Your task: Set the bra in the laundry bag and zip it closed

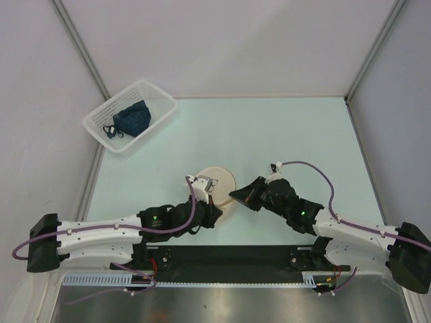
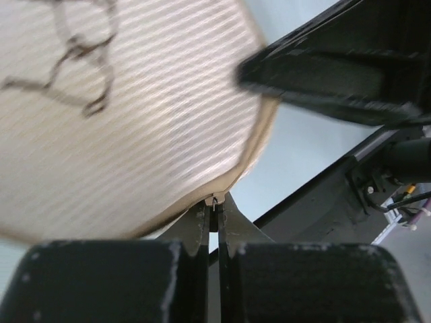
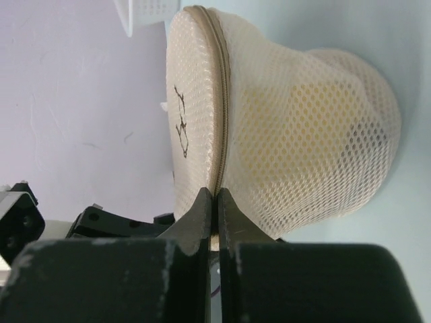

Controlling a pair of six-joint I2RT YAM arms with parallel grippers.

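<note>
The laundry bag (image 1: pixel 221 180) is a round cream mesh drum at the table's middle. Its lid with the dark bra drawing fills the left wrist view (image 2: pixel 135 121). In the right wrist view the bag (image 3: pixel 303 134) shows from the side, and a yellow shape, the bra (image 3: pixel 269 114), shows faintly through the mesh. The zip seam (image 3: pixel 222 101) looks closed along the part I see. My left gripper (image 2: pixel 214 204) is shut on the small metal zip pull at the lid's near edge. My right gripper (image 3: pixel 215 195) is shut on the bag's rim at the zip seam.
A white slatted basket (image 1: pixel 156 94) stands at the back left with a dark blue garment (image 1: pixel 131 118) in it. The two arms meet at the bag, and the right gripper's finger (image 2: pixel 323 81) shows close by in the left wrist view.
</note>
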